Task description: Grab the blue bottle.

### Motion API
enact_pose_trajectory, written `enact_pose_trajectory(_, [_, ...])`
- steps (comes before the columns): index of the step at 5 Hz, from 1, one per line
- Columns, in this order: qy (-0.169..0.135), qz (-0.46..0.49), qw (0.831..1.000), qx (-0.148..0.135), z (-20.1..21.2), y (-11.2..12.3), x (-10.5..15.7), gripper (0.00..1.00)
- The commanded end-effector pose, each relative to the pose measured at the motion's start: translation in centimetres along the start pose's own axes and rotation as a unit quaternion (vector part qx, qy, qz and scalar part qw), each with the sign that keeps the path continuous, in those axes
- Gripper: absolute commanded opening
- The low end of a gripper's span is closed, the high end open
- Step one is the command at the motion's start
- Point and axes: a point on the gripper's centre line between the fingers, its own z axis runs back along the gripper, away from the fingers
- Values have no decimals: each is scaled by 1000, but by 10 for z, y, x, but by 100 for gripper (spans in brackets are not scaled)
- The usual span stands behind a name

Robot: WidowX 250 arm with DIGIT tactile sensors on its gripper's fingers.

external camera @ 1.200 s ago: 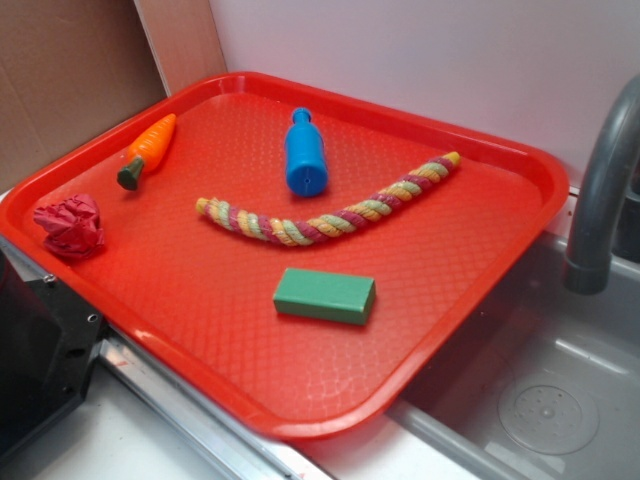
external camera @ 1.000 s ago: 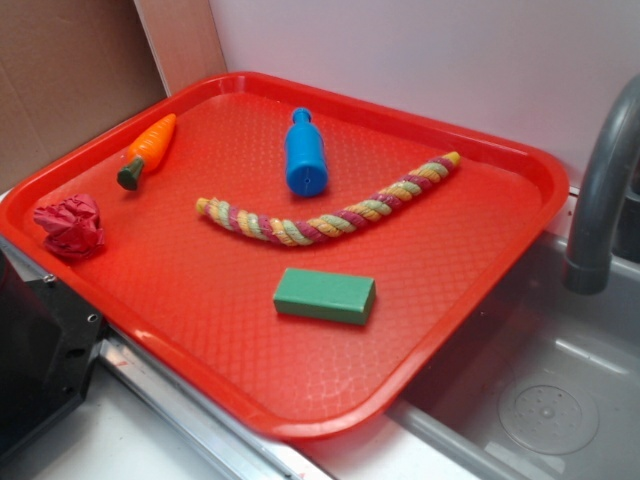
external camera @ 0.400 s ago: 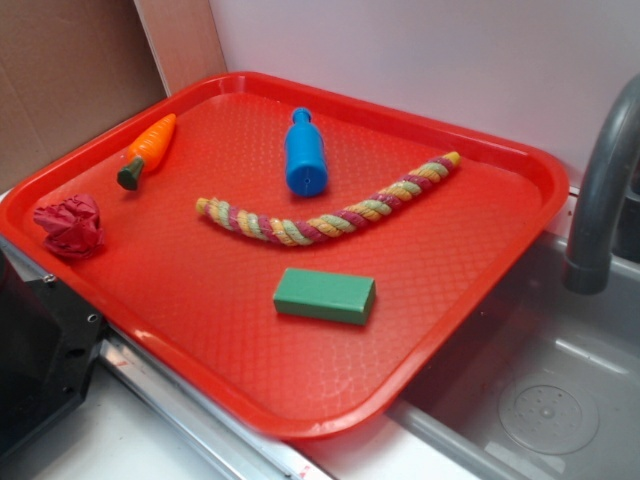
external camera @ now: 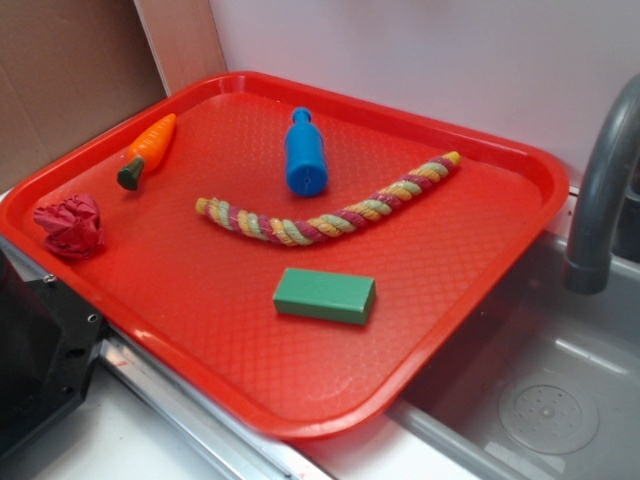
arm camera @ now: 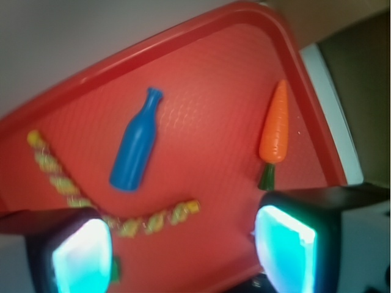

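Wrist view shows the gripper (arm camera: 183, 250) spread wide and empty above the red tray (arm camera: 91, 73), the blue bottle (arm camera: 135, 143) lying flat beyond its fingertips, apart from the carrot (arm camera: 275, 125).

In the wrist view the gripper (arm camera: 183, 247) shows only as two blurred fingertips (arm camera: 82, 253) cut off by the lower edge, and the rest of the arm is out of sight. The left fingertip hides part of the rope (arm camera: 58, 177). The whole wrist picture is soft. In the exterior view the grey faucet (external camera: 600, 190) is cut by the right edge, and the gripper does not appear.
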Motion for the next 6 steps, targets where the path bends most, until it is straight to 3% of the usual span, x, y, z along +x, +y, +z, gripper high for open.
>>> enact_pose_trajectory(1, [4, -5, 1000, -2, -13, -14, -18, 100])
enact_pose_trajectory(2, [4, -5, 1000, -2, -13, -14, -18, 100])
enact_pose_trajectory(3, [-46, -40, 998, -9, 5, -49, -10, 100])
enact_pose_trajectory(4, [-69, -36, 997, -30, 23, -70, 17, 100])
enact_pose_trajectory(5, [-42, -3, 999, 4, -12, -57, 34, 100])
enact_pose_trajectory(6, [-3, 6, 998, 62, -58, -17, 16, 100])
